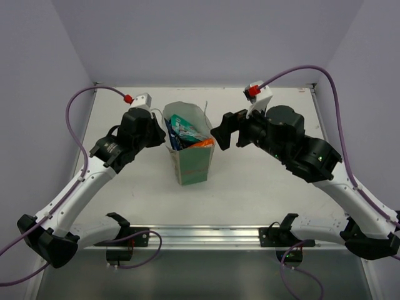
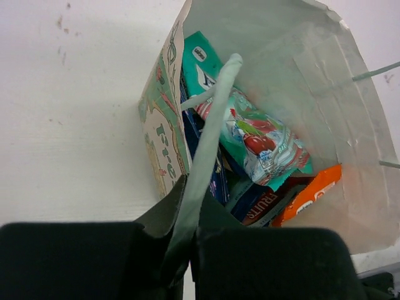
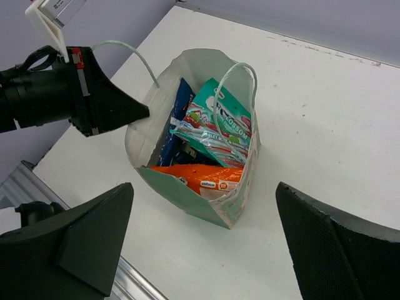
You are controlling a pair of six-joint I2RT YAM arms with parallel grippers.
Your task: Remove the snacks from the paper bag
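While the left gripper (image 1: 161, 134) is pinched closed on the left string handle of the bag (image 1: 190, 164), the right gripper (image 1: 221, 133) hovers just beside the bag's right side, near its top. Its jaws are wide apart and hold nothing. The bag stands upright and open at the middle of the table (image 1: 281, 194), between the two arms.

Every packet in view is inside the bag, standing on edge and packed close. A teal packet (image 3: 219, 125) sits in the middle, an orange packet (image 3: 197, 177) lies low against the right wall, and blue packets (image 3: 178, 119) are wedged along the left wall. Not all six can be counted, and no snack appears to be out yet.

Several things could go wrong from here. The bag is thin paper held by one string handle only, so a packet dragged upward could lift or tip the whole bag, or tear the handle at the pinch. A string handle (image 3: 247, 75) loops above the rim, and a finger going in could snag it and pull the bag over. The packets touch one another, so closing on one may catch a second. Slick foil may also slip free and drop back inside.
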